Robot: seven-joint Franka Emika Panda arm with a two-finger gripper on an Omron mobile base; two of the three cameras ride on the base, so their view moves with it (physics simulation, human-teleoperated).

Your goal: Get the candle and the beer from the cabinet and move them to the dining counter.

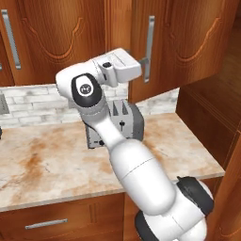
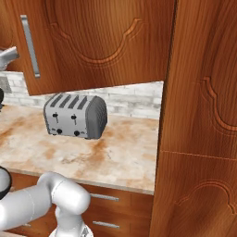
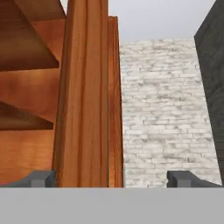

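Note:
The cabinet (image 1: 188, 42) is reddish-brown wood with carved doors. Its right door (image 2: 102, 41) hangs partly swung out and carries a vertical silver handle (image 1: 149, 47). My gripper (image 1: 142, 62) sits right at that handle, level with its lower half. In the hand view the door's edge (image 3: 85, 100) stands upright between my spread fingertips (image 3: 41, 178), and the gripper (image 3: 112, 178) is open and holds nothing. Wooden shelves (image 3: 26, 65) show to the left of that edge. The candle and the beer are hidden, and the dining counter is out of view.
A grey four-slot toaster (image 2: 76, 115) stands on the marble counter (image 1: 47, 160) below the cabinet, partly behind my arm. A white brick backsplash (image 1: 33, 101) runs behind it. A tall wooden panel (image 2: 203, 139) closes off the right side. Drawers (image 1: 44, 223) sit under the counter.

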